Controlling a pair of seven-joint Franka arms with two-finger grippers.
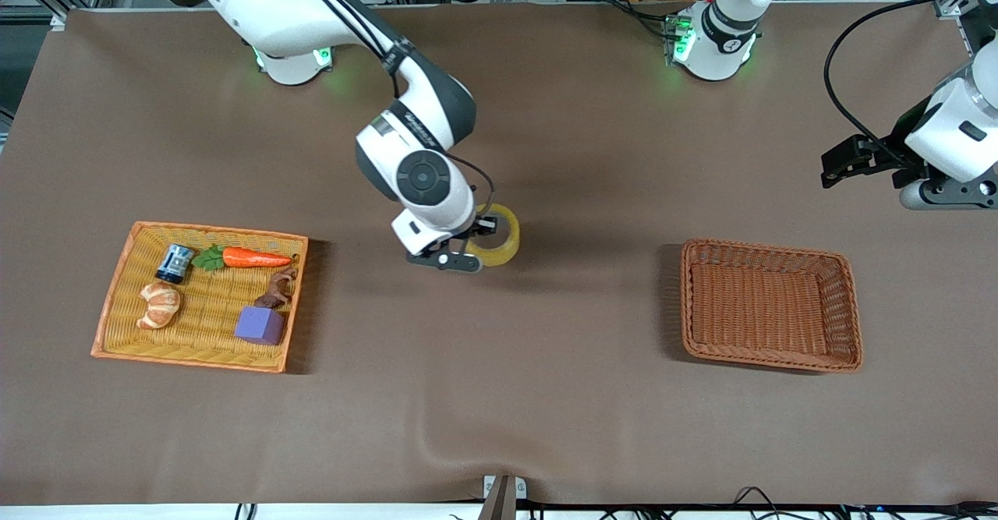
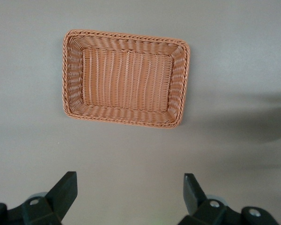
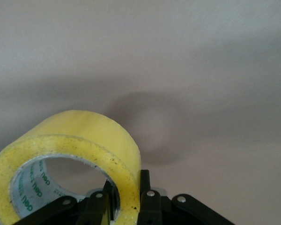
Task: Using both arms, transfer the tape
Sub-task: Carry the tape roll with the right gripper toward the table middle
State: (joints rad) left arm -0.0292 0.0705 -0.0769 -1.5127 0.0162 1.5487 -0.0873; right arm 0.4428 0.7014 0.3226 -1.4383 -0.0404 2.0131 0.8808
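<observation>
The middle of the brown table (image 1: 546,395) is occupied by the right gripper (image 1: 477,241), which is closed on the wall of the tape (image 1: 499,241) and held over the bare cloth. Open cloth is seen between it and the brown wicker basket (image 1: 772,305), toward the left arm's end. The basket's inside is unobstructed. The left gripper (image 1: 838,163), fingers spread wide, is held over bare cloth near the table's edge at the left arm's end. The orange tray (image 1: 117,302), toward the right arm's end, is crowded by a carrot (image 1: 253,257), a croissant (image 1: 158,305) and a purple cube (image 1: 261,324).

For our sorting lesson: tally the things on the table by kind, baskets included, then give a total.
Baskets: 2 (orange tray basket, brown basket)
Food models: 2 (carrot, croissant)
Tape: 1
Can: 1
Purple cube: 1
Brown figure: 1
Total: 8
</observation>
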